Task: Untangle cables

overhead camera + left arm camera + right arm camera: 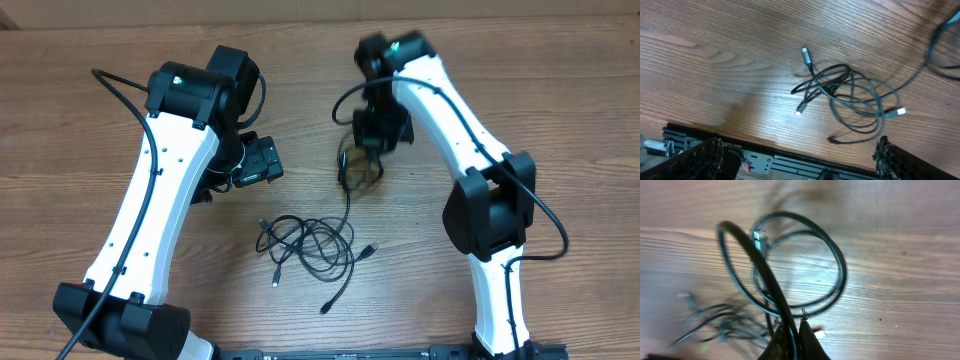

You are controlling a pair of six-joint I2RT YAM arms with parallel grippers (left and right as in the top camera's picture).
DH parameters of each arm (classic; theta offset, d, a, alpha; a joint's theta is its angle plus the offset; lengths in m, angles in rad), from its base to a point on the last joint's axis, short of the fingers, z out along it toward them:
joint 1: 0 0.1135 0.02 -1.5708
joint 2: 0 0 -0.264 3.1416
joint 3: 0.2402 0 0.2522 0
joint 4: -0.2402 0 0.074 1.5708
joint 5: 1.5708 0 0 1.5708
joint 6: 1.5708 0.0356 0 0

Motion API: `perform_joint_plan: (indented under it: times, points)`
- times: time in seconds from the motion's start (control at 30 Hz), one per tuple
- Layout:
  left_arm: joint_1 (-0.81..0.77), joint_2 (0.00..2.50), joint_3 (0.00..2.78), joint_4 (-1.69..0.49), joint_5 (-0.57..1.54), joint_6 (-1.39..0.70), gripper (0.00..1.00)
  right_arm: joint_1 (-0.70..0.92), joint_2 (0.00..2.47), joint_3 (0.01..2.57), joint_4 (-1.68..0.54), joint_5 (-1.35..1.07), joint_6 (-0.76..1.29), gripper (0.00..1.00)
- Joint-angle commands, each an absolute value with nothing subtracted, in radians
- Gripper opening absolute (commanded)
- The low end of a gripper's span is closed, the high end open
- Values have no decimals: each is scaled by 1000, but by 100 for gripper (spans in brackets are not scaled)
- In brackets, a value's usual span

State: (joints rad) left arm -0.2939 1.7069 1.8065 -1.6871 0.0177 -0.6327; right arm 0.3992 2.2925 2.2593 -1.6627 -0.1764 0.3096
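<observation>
The cables point(305, 245) lie knotted just in front of the left gripper point(258, 162), which is spread wide and holds nothing. The right gripper point(792, 335) is pinched on one loop point(840, 275). A hard pull could tighten the knot or drag it along. The wooden table point(80, 120) looks smooth; little of the room shows.

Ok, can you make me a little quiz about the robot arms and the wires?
1. True or false: the right gripper pinches a cable loop above the table.
2. Which one is open? A) left gripper B) right gripper
3. Fill in: the tangled pile lies on a table made of ____.

Key: 1 true; 2 A; 3 wood.
</observation>
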Motion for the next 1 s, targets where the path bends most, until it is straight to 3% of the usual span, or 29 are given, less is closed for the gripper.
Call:
perform_joint_plan:
  times: [0.0, 0.27, 0.7, 0.97]
  points:
    - [-296, 1713, 1803, -1690, 8, -624, 100, 398, 2171, 2492, -1694, -179, 305, 4]
    - [-296, 1713, 1803, -1689, 8, -624, 100, 398, 1982, 2720, -1678, -181, 306, 4]
    - [-296, 1713, 1803, -1690, 8, -624, 99, 398, 1868, 2723, -1483, -339, 305, 4]
    - [-296, 1713, 1803, -1690, 8, -624, 100, 398, 1868, 2722, -1416, -195, 306, 4]
